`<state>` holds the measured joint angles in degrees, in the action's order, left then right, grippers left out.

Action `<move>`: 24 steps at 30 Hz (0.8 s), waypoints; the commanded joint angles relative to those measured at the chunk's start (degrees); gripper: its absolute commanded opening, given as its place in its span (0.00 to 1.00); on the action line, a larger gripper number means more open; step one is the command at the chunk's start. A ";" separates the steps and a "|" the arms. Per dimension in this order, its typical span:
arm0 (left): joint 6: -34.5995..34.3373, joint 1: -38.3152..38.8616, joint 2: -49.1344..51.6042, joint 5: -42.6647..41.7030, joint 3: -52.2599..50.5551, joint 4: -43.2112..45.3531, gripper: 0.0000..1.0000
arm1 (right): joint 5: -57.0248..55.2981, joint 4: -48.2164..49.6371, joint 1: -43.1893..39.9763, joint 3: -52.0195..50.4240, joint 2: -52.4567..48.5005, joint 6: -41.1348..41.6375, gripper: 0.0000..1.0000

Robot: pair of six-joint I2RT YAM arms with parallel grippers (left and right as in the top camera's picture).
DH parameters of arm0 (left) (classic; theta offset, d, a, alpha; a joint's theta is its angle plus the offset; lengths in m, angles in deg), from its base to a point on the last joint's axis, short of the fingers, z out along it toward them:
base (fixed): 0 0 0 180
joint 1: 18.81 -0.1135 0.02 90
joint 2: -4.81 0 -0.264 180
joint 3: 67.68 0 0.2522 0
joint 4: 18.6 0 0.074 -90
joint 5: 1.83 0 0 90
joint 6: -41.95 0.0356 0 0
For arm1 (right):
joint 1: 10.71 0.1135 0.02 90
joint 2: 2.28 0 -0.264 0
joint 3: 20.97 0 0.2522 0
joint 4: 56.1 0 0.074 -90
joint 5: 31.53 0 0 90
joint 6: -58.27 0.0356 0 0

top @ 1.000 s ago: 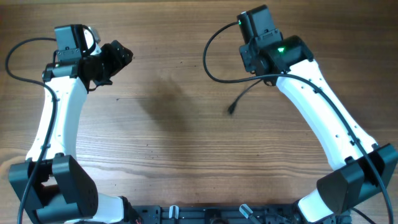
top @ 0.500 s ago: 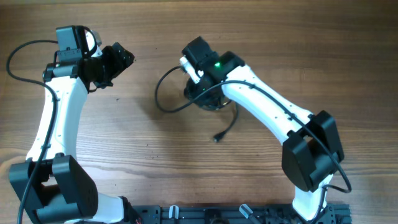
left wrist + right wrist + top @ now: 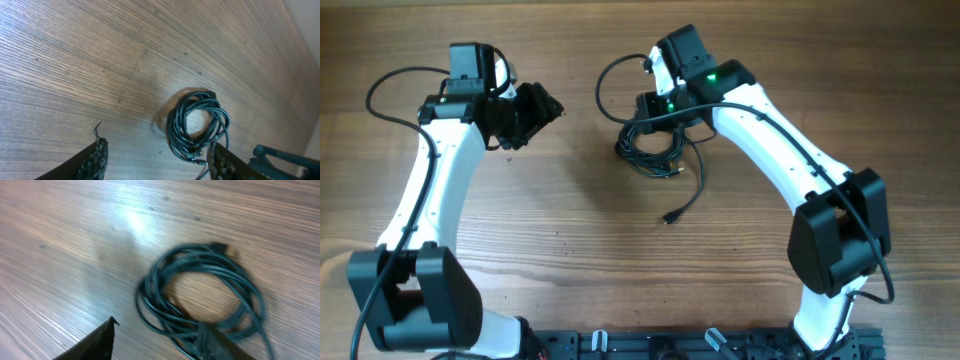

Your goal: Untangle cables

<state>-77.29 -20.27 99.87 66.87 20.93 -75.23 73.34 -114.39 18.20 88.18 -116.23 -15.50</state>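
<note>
- Wood-grain tabletop point(image 3: 570, 230) fills most of every view, and a pale area is shown past its edge in the left wrist view.
- The left arm is bent up the left side of the overhead frame, with the left gripper point(image 3: 552, 108) turned right toward the centre. In its wrist view, its fingers point(image 3: 97, 156) are seen spread apart with nothing between them.
- The right arm is stretched from the lower right to the upper centre, with the right gripper point(image 3: 665, 105) held at the coil's upper edge. Its fingers point(image 3: 102, 340) are parted; one overlaps the coil, but no grip is seen.
- The cables point(image 3: 655, 150) are laid as a coiled bundle at upper centre, and one strand trails down to a plug end point(image 3: 668, 217).
- Against the view a second earlier, the right arm has been swung in from the upper right. The bundle, only partly visible then, is now set on the wood, and the left arm has been shifted rightward.
</note>
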 commanded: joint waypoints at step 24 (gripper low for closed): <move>-40.50 25.46 20.57 12.15 0.15 12.22 0.39 | 10.62 -0.35 -15.47 0.98 -4.63 9.22 0.34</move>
<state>-111.19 4.28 118.36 74.26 20.93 -64.98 82.91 -114.44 2.66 88.20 -121.67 -3.98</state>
